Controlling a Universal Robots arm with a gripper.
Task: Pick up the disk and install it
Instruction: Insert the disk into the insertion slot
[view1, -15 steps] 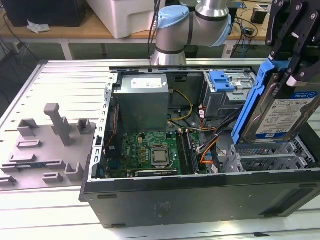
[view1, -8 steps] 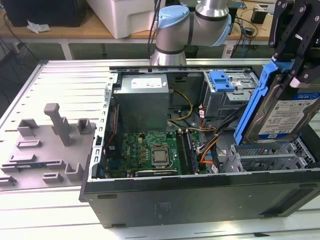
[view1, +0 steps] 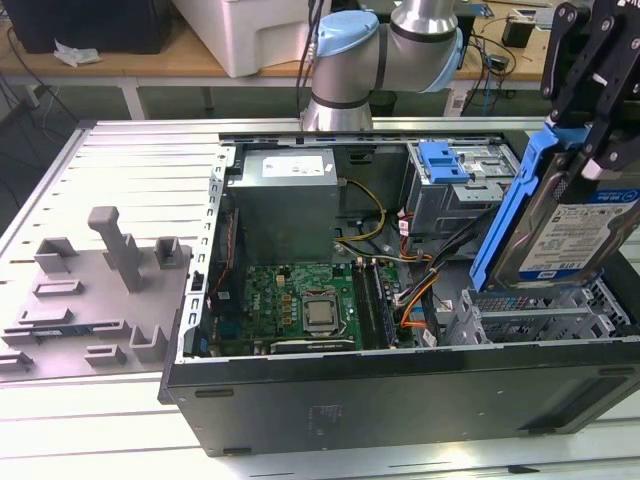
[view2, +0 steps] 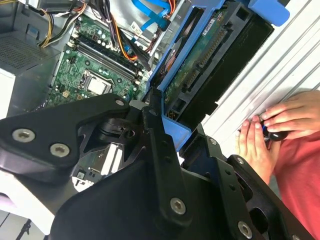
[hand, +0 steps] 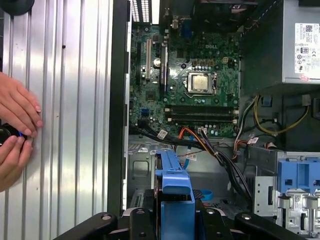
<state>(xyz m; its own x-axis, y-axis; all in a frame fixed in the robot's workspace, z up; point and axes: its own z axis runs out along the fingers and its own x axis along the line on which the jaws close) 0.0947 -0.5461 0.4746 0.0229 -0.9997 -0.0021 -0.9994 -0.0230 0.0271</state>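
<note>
Black gripper (view1: 590, 150) clamped on the blue-framed silver metal disk (view1: 575, 225), tilted over the grey drive bay (view1: 540, 320); I'd square it up first.

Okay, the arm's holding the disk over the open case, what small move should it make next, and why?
Probably ease it down a little toward the metal drive cage: the gripper holds the disk tilted, its lower edge near the cage's top, not yet seated.

Blue-framed silver disk (view1: 588, 235), green motherboard (view1: 285, 290)
</note>
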